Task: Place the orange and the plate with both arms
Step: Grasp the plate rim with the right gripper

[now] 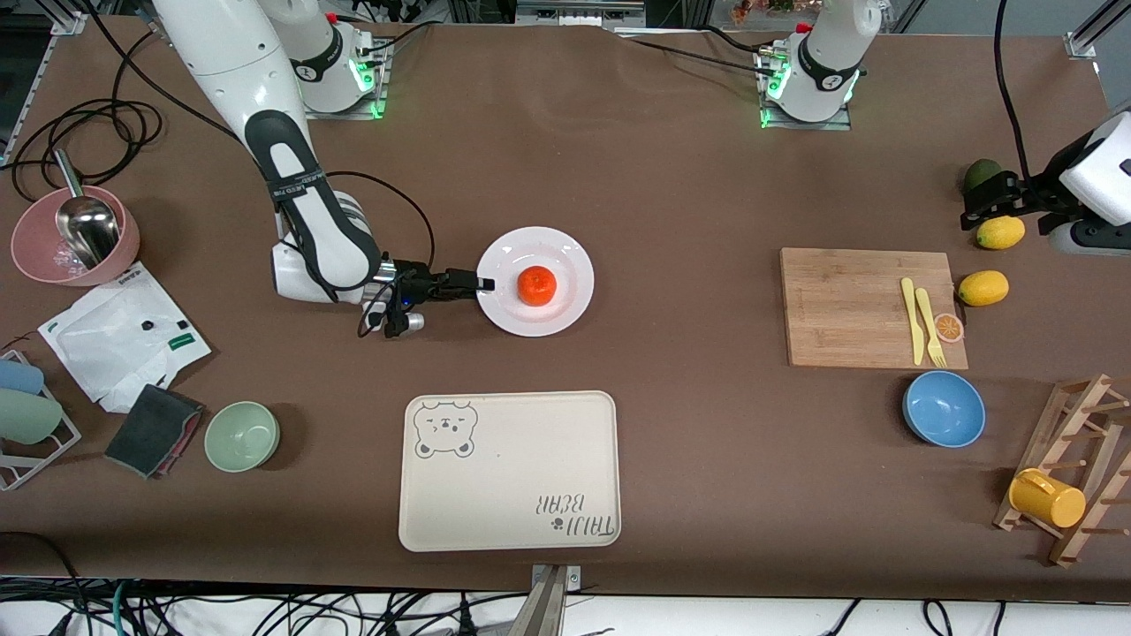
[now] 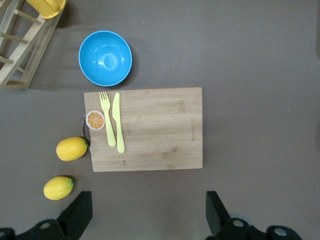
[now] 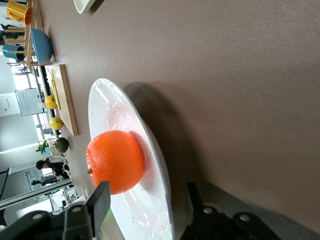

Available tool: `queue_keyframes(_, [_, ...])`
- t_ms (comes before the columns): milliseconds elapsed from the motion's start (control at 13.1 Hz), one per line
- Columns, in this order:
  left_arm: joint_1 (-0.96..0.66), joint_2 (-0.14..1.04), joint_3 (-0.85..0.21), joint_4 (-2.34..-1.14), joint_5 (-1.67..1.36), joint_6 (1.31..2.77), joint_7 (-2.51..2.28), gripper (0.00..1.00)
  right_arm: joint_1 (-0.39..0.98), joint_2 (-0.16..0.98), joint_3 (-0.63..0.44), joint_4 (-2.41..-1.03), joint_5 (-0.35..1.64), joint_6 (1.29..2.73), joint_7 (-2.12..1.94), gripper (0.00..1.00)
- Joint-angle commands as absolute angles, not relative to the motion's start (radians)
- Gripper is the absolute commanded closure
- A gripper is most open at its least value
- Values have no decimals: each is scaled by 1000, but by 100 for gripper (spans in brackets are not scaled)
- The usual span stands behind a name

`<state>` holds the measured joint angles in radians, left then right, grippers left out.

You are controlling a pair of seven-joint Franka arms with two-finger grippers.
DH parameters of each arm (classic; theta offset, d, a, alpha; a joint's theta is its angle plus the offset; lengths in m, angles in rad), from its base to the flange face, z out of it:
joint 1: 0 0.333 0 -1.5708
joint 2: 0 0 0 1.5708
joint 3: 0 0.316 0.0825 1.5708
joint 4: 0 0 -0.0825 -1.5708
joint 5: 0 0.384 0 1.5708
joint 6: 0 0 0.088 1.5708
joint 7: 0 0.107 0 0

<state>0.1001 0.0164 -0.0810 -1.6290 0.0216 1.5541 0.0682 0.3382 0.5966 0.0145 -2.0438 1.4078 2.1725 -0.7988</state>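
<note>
A rectangular bamboo cutting board [image 1: 870,306] lay toward the left arm's end of the table, carrying a pale yellow plastic fork [image 1: 929,327] and knife [image 1: 912,320]. A tiny flat orange-slice disc [image 1: 949,328] sat at the board's 3 o'clock edge. A round blue bowl [image 1: 944,408] stood at the board's 5 o'clock, two yellow lemons [image 1: 983,288] at its 2 o'clock. A beige rectangular bear tray [image 1: 510,470] lay nearest the front camera.

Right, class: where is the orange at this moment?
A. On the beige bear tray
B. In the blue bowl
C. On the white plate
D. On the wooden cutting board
C: the orange sits in the middle of the white plate, whose rim the right gripper straddles.
</note>
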Motion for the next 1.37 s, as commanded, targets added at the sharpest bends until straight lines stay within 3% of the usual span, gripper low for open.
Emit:
queue_keyframes(0, [97,18,-81,-1611,38,1536,91,0,350,609,15,-2028,1431,2184,-824,49])
queue_keyframes(304, [95,18,-81,-1609,38,1536,89,0,350,621,15,-2022,1428,2186,-870,70])
queue_keyframes(533, [95,18,-81,-1609,38,1536,90,0,345,641,15,-2010,1427,2181,-942,96])
queue_keyframes(609, [95,18,-81,-1609,38,1536,91,0,345,646,15,-2008,1428,2181,-954,100])
queue_keyframes(1294, [95,18,-81,-1608,37,1531,89,0,324,641,12,-1987,1445,2168,-931,100])
